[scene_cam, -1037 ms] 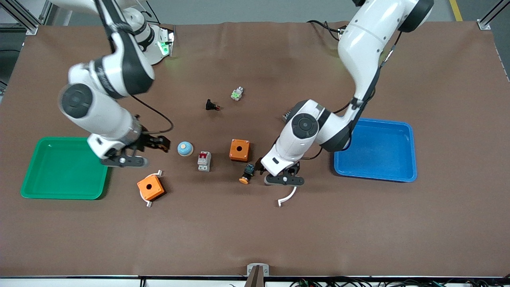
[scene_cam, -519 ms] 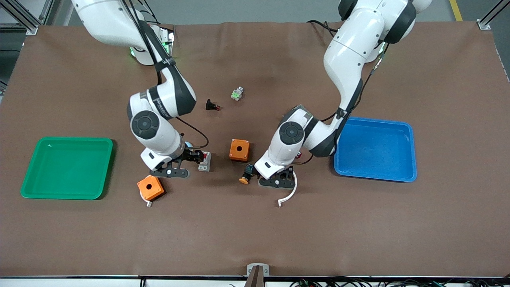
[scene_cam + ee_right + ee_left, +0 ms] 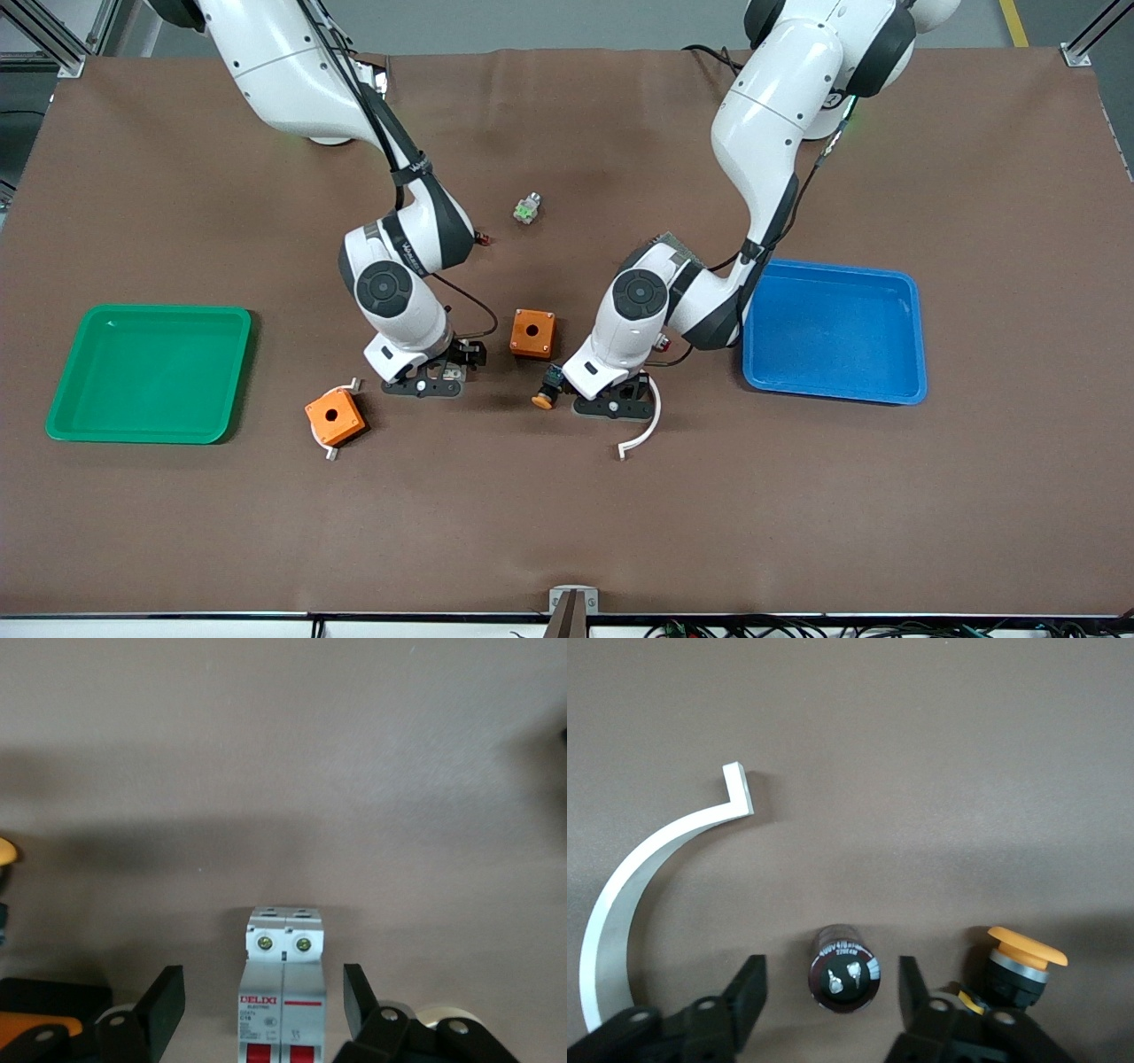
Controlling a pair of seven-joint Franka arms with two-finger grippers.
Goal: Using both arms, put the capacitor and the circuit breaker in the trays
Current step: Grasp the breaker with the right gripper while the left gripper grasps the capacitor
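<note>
Capacitor point(image 3: 844, 968) upright — breaker point(image 3: 283, 988) lengthwise between fingers

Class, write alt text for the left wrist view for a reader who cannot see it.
The left hand, fingers open, straddles the small dark capacitor on the brown table. A curved white strip and an orange-capped push-button lie beside it.

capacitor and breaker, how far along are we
Nothing is placed yet: the green tray and blue tray hold no parts. In hand: the left gripper is open around the capacitor, and the right gripper is open around the breaker, both parts on the table. Left: grasp, lift, place.
</note>
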